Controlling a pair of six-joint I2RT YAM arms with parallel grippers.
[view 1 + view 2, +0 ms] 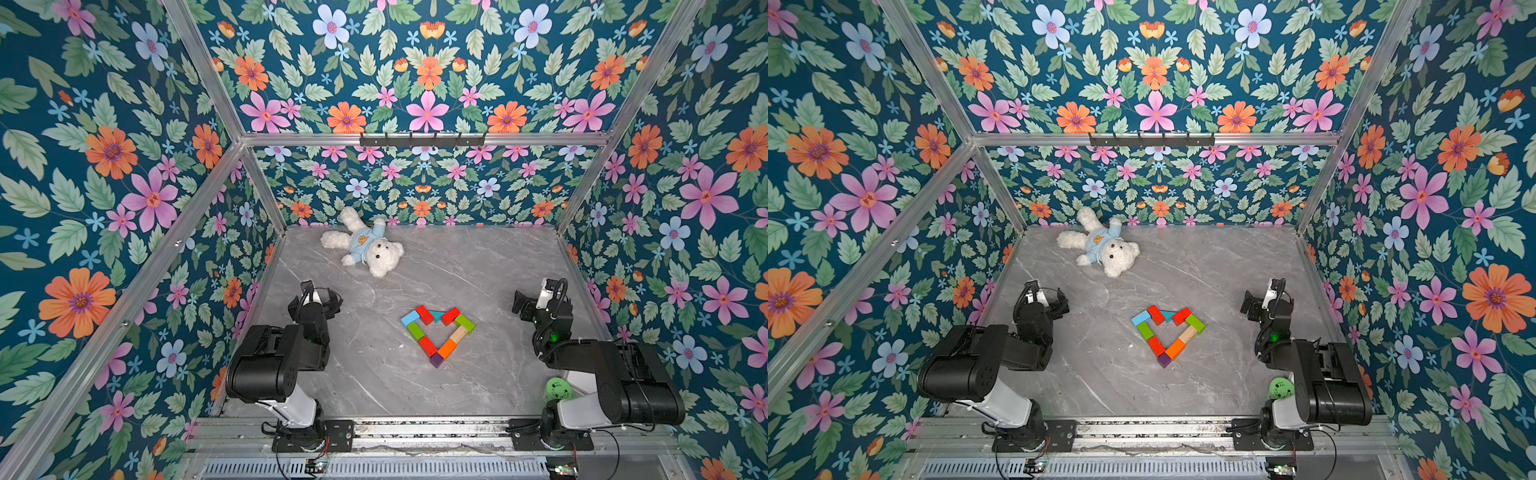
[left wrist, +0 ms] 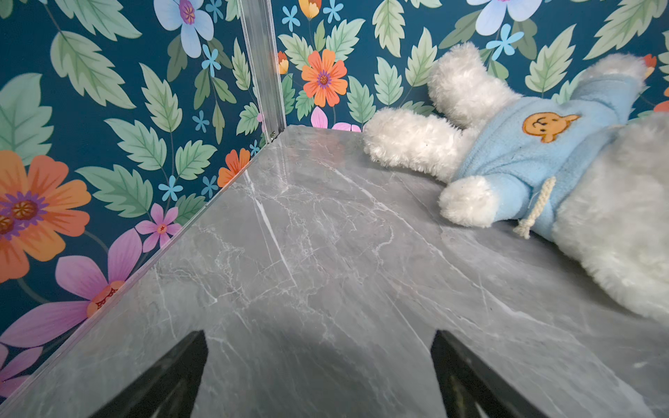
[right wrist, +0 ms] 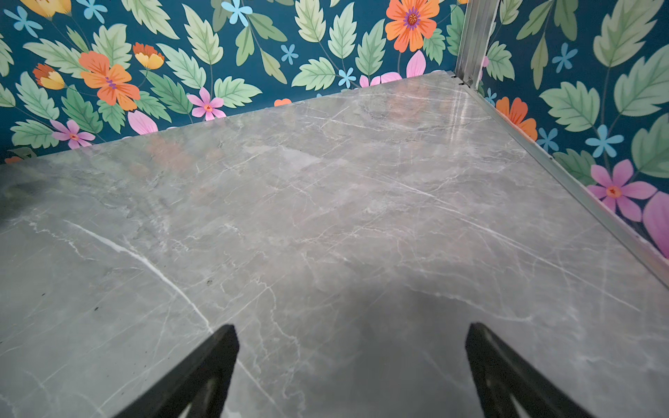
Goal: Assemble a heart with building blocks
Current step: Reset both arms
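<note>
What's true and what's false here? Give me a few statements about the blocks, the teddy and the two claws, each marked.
1. The heart of blocks is a closed outline with a purple cube at its tip. True.
2. The left gripper holds a red block. False: it is open and empty.
3. The teddy bear lies inside the heart. False: it lies well apart from it.
4. The right gripper is open and holds nothing. True.
5. A green perforated ball sits beside the right arm. True.
</note>
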